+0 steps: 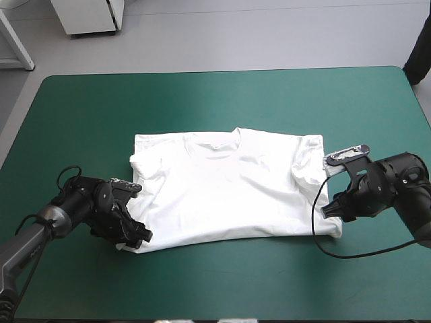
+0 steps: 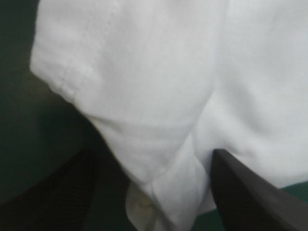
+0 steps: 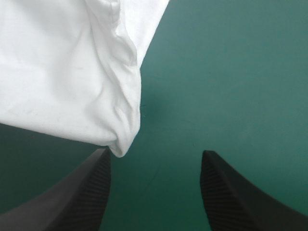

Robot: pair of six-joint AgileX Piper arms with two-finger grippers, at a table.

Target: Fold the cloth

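Presently the T-shirt (image 1: 229, 188) lies spread flat in the middle of the tabletop (image 1: 202, 94), its collar (image 1: 214, 142) toward the far edge and its sleeves tucked in over the body. As it lies, its long axis runs left to right, and its near edge stretches between the two arms.

The left gripper (image 1: 138, 235) sits low at the near-left corner of the shirt. In the left wrist view its black fingers (image 2: 250, 192) stand spread apart, and a hemmed corner of the T-shirt (image 2: 159, 86) reaches down between them, so the cloth is already inside the opening of the left gripper (image 2: 153, 153) but is not pinched.

The right gripper (image 1: 331, 208) is at the near-right corner. Its fingers (image 3: 231, 192) are also spread. The rounded corner of the T-shirt (image 3: 62, 72) ends just ahead of one finger and off to that side, with bare teal-green cover ahead of the right gripper (image 3: 155, 153).

Judging by this, the left arm is the better placed: it need only close. The right arm probably has to shift toward the shirt to bring the corner between its fingers, before both can carry the near edge toward the collar.
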